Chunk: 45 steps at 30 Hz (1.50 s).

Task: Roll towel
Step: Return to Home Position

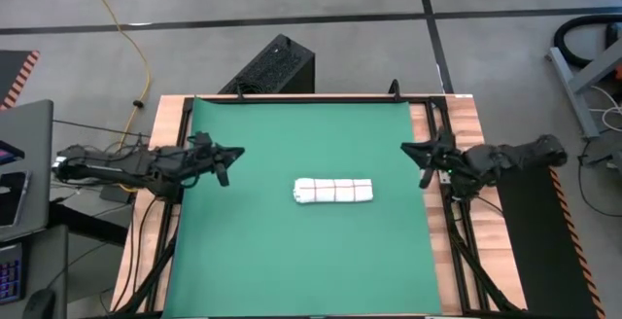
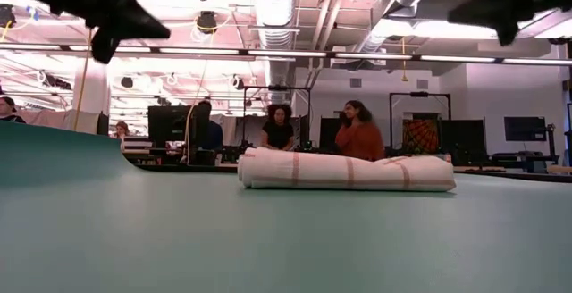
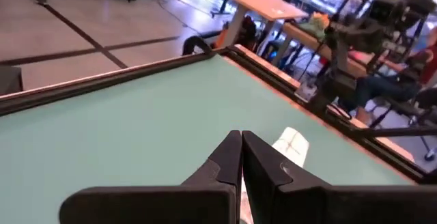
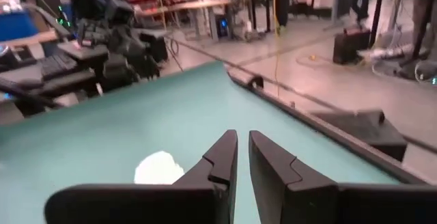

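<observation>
The towel (image 1: 333, 191), white with red grid lines, lies rolled into a short log in the middle of the green mat (image 1: 292, 134), its long side running left to right. It shows in the low view (image 2: 347, 172) resting on the mat, and one end of it in each wrist view (image 3: 292, 145) (image 4: 158, 168). My left gripper (image 1: 233, 152) hovers over the mat's left edge, shut and empty. My right gripper (image 1: 410, 148) hovers over the mat's right edge, its fingers nearly together and empty.
A black box (image 1: 272, 66) stands on the floor past the table's far edge. Wooden table borders (image 1: 167, 124) flank the mat on both sides. People stand in the room behind the table (image 2: 357, 132). Bare mat lies all round the roll.
</observation>
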{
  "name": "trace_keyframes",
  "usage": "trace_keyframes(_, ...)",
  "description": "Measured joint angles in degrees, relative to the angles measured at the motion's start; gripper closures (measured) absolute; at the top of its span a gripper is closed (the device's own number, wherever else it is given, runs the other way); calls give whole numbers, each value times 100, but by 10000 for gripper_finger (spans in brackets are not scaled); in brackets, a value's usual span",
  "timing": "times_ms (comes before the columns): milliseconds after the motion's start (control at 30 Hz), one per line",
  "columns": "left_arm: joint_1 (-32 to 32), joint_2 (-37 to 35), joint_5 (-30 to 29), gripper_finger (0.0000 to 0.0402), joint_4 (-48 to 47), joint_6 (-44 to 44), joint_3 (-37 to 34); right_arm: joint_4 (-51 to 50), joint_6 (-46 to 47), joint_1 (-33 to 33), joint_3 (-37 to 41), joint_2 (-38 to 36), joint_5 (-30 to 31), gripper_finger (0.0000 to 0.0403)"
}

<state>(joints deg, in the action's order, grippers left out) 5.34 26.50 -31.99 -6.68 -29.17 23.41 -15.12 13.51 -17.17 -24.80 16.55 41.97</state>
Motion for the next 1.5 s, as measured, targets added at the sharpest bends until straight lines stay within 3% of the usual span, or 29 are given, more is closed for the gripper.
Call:
trace_keyframes(133,0,-573,-31,402,182,-195,-692,-813,526,-268,39,-594,227,340)
trace_keyframes(333,2,-1094,218,402,1043,-656,-1755,-808,893,-692,613,-1282,575,340)
trace_keyframes(533,9,-1382,384,402,1271,-622,-2277,-559,1257,-1119,1418,-1639,1152,340)
trace_keyframes(933,28,-1410,279,402,1167,-143,-2281,-237,960,-1758,1891,-1558,2257,340)
trace_keyframes(1067,26,-1410,64,402,1176,-102,-2281,-224,802,-1766,1893,-1551,2266,340)
trace_keyframes(1500,26,-1409,228,402,1172,-198,-2285,-257,790,-1764,1893,-1553,2254,340)
